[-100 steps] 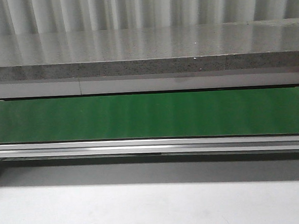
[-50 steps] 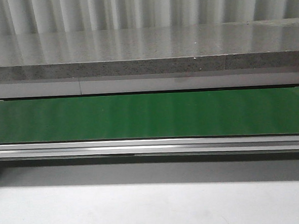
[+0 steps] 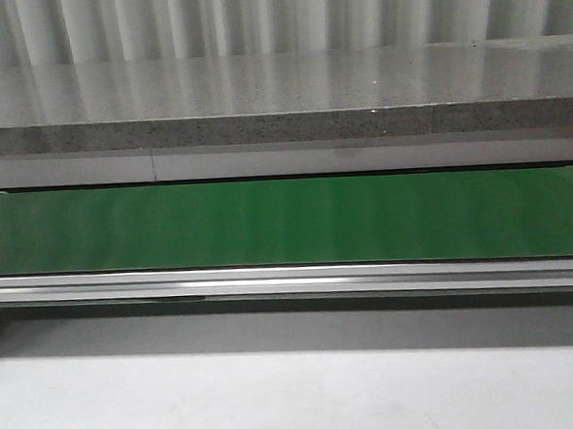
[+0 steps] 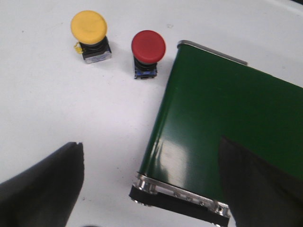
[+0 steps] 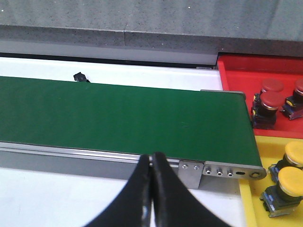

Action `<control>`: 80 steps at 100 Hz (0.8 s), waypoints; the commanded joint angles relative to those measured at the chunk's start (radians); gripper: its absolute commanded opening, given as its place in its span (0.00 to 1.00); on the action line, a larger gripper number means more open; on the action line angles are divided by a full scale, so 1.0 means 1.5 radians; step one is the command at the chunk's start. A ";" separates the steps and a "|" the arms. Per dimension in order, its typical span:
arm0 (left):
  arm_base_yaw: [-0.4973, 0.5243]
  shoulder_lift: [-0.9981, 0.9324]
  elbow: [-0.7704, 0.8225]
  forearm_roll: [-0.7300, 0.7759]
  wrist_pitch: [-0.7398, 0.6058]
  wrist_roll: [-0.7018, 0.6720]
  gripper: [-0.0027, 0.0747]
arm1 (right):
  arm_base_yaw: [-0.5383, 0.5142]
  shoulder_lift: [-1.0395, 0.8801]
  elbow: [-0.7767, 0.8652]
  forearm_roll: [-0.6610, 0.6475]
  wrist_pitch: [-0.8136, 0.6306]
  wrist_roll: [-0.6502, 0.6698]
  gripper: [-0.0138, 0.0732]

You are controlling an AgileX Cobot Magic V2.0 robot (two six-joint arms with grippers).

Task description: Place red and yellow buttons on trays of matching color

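Bench (image 3: 298, 399): white surface, seen along the near side of the green conveyor belt (image 3: 287, 224) in the front view. A grey speckled ledge (image 3: 279, 89) is seen beyond the belt. No arm or button is caught in that view.

Belt taken as landmark. In the right wrist view, the red tray (image 5: 236, 71) is placed off the belt's end, on its far side; the yellow tray (image 5: 251, 198) adjoins it on the near side, by the belt's metal end bracket (image 5: 227, 171). Three red buttons (image 5: 271, 101) are seen clustered in the red tray just off the belt end. Two yellow buttons (image 5: 289, 182) are seen in the yellow tray, one partly cut by the frame edge.

At the belt's other end, in the left wrist view, a loose yellow button (image 4: 90, 35) and a loose red button (image 4: 147, 52) are stood upright on the bench; the red one is near the belt's corner, the yellow one farther off, the two apart.

Left claw (image 4: 151, 189): spread wide, fingers (image 4: 42, 184) straddling the belt's end roller, nothing held.

Right claw (image 5: 151, 189): fingers pressed together, nothing seen between them, poised over the belt's near rail.
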 commanded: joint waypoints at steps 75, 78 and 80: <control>0.075 0.379 -0.376 -0.018 0.120 -0.340 0.69 | 0.000 0.008 -0.014 0.000 -0.047 -0.007 0.08; 0.075 0.386 -0.380 -0.019 0.113 -0.343 0.69 | 0.000 0.008 -0.014 0.000 -0.047 -0.007 0.08; 0.075 0.390 -0.381 -0.024 0.110 -0.343 0.69 | 0.000 0.008 -0.014 0.000 -0.047 -0.007 0.08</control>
